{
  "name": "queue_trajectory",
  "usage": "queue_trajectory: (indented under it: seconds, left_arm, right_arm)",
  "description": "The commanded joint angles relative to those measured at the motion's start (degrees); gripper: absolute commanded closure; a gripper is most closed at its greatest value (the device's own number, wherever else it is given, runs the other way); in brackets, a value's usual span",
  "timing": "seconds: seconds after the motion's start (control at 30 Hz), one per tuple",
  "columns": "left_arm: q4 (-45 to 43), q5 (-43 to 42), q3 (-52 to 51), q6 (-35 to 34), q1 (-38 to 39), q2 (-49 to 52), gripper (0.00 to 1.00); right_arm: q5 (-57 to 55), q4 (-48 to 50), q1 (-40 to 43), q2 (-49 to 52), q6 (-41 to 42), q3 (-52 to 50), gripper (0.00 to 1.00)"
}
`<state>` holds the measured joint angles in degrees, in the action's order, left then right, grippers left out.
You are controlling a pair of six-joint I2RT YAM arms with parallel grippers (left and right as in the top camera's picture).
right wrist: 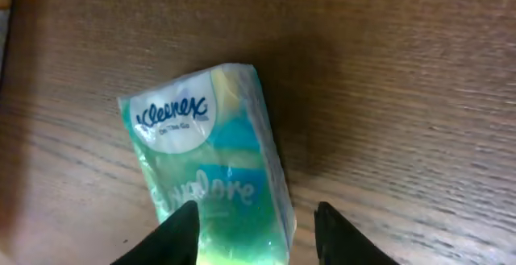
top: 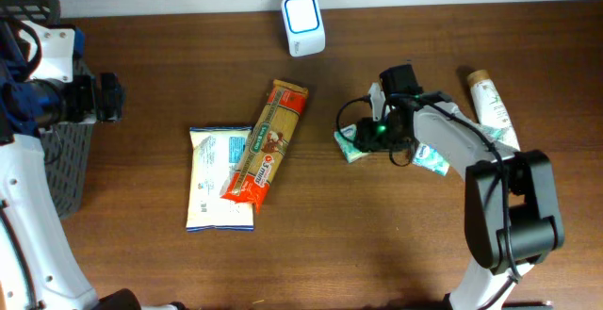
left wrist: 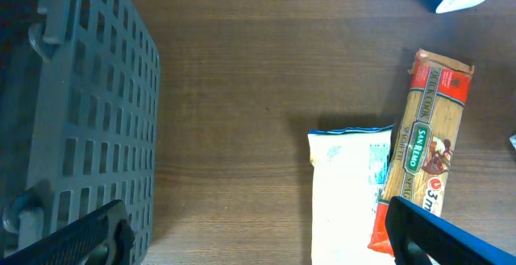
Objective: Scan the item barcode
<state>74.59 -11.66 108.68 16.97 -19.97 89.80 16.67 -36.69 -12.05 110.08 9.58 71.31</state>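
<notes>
Close softly on the tissue pack (right wrist: 205,160), lying with its near end between the spread fingers of the right gripper (right wrist: 256,213), not pinched yet; grab it square; lift slowly; show it to the scanner (top: 303,23).

We count one scanner (top: 303,24). Below it lie one pasta pack (top: 268,140) and one white pouch (top: 209,186). To its right are three tissue packs (top: 352,145) and one bottle (top: 490,103), and far to its left is one basket (top: 64,169).

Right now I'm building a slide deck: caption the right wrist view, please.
Open fingers poised over a Kleenex tissue pack on the wooden table.
</notes>
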Motion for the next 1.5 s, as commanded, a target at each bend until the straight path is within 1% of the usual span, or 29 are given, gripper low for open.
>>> queue_trajectory:
  seconds: [0.0, 0.13, 0.2, 0.23, 0.27, 0.33, 0.43, 0.5, 0.57, 0.6, 0.67, 0.7, 0.73, 0.77, 0.8, 0.83, 0.93, 1.0, 1.17, 1.23, 1.33, 1.43, 1.47]
  left_arm:
    - [0.13, -0.59, 0.22, 0.70, -0.20, 0.13, 0.01]
    - [0.11, -0.59, 0.22, 0.70, -0.20, 0.13, 0.01]
    - [0.11, -0.59, 0.22, 0.70, -0.20, 0.13, 0.01]
    - [0.11, -0.59, 0.24, 0.70, -0.17, 0.13, 0.01]
    - [0.13, -0.59, 0.22, 0.70, -0.17, 0.13, 0.01]
    - [0.11, -0.59, 0.22, 0.70, -0.20, 0.13, 0.01]
    - [0.11, -0.59, 0.24, 0.70, -0.17, 0.13, 0.01]
    - [0.11, -0.59, 0.24, 0.70, -0.20, 0.13, 0.01]
    - [0.13, -0.59, 0.22, 0.70, -0.17, 0.13, 0.01]
    - [0.11, -0.59, 0.24, 0.70, -0.17, 0.13, 0.01]
    - [0.13, -0.59, 0.24, 0.70, -0.20, 0.13, 0.01]
    - [0.11, -0.59, 0.22, 0.70, -0.20, 0.13, 0.01]
    - [0.11, -0.59, 0.22, 0.70, -0.17, 0.13, 0.01]
    - [0.11, -0.59, 0.22, 0.70, -0.20, 0.13, 0.01]
    - [0.11, -0.59, 0.24, 0.70, -0.20, 0.13, 0.01]
    - [0.11, -0.59, 0.24, 0.70, -0.20, 0.13, 0.01]
    - [0.11, -0.59, 0.22, 0.70, -0.17, 0.17, 0.01]
    - [0.11, -0.59, 0.24, 0.70, -0.20, 0.17, 0.01]
    - [0.11, -0.59, 0.24, 0.70, -0.17, 0.17, 0.01]
    - [0.11, -0.59, 0.24, 0.70, -0.20, 0.17, 0.01]
    - [0.13, -0.59, 0.22, 0.70, -0.17, 0.17, 0.01]
    - [0.11, -0.59, 0.22, 0.70, -0.20, 0.17, 0.01]
    - [0.11, -0.59, 0.22, 0.70, -0.20, 0.17, 0.01]
  right_arm:
    - [0.72, 1.92, -0.33, 0.35, -0.13, -2.60, 0.66]
    - [0.74, 3.43, -0.33, 0.37, -0.11, -4.15, 0.71]
    - [0.94, 3.65, -0.31, 0.98, 0.33, -4.28, 0.83]
    - [0.96, 3.54, -0.31, 1.18, 0.33, -4.28, 0.92]
    - [1.01, 3.50, -0.31, 1.20, 0.33, -4.28, 0.96]
    - [3.82, 2.54, -0.24, 1.16, 0.31, -4.22, 0.96]
    - [21.84, 0.46, 2.05, -1.60, 0.26, -2.47, 0.96]
    - [34.82, 0.28, 3.93, -5.16, 0.28, -1.09, 0.96]
    - [44.70, 0.28, 5.20, -8.72, 0.68, -0.48, 0.96]
    - [48.35, 0.61, 5.97, -10.58, 3.72, -0.33, 0.96]
    - [53.70, 2.40, 6.80, -12.55, 6.64, -0.24, 0.96]
    - [59.49, 5.66, 7.21, -14.14, 10.19, -0.24, 0.96]
    - [62.07, 7.63, 7.32, -14.73, 13.38, -0.24, 0.96]
    - [64.94, 11.39, 7.32, -15.37, 20.65, -0.24, 0.96]
    - [66.64, 13.27, 7.23, -15.54, 23.82, -0.24, 0.96]
    - [68.37, 14.64, 7.15, -15.56, 25.22, -0.24, 0.96]
    - [68.89, 14.62, 7.15, -15.58, 28.92, -0.24, 0.96]
    - [68.87, 14.67, 7.15, -15.61, 29.92, -0.24, 0.96]
    - [68.11, 15.13, 7.13, -15.63, 29.81, -0.24, 0.96]
    - [65.02, 15.10, 5.88, -15.63, 28.09, -0.24, 0.96]
    - [55.52, 14.71, 0.35, -15.61, 23.74, -0.24, 0.96]
    - [42.10, 10.29, -5.92, -15.61, 21.09, -0.24, 0.96]
    - [35.08, 6.99, -8.76, -15.61, 18.88, -0.17, 0.96]
